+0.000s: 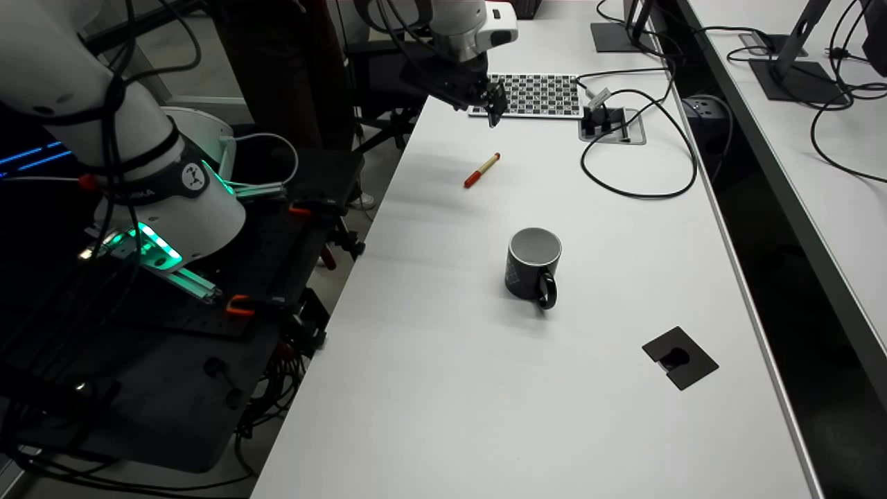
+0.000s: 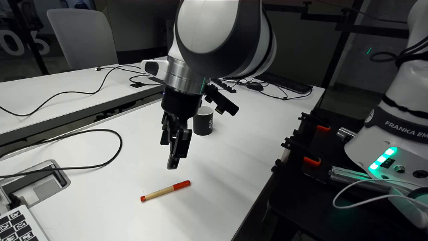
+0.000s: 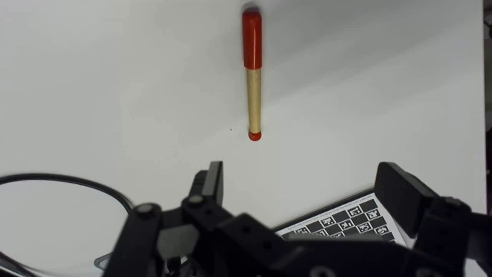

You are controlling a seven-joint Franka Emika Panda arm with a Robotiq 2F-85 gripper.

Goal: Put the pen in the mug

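Pen [image 2: 166, 190] is laid flat on the surface [image 1: 429, 374], nearer the edge beside the robot's base [image 1: 173, 215]; upright, the mug [image 1: 529, 270] is placed about midway between the long edges. Wide apart, the jaws are held above the surface.

Tbl [image 1: 429, 402] bright w/ soft shadows [image 3: 338, 57], greyer in wrist view; b/g [image 2: 297, 40] dim; green LEDs [image 2: 382, 159] glowing.

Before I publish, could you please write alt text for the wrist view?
A red-and-tan pen lies upper center on a white table. At the bottom, an open gripper partly hides a checkered board; black cable curves lower left.
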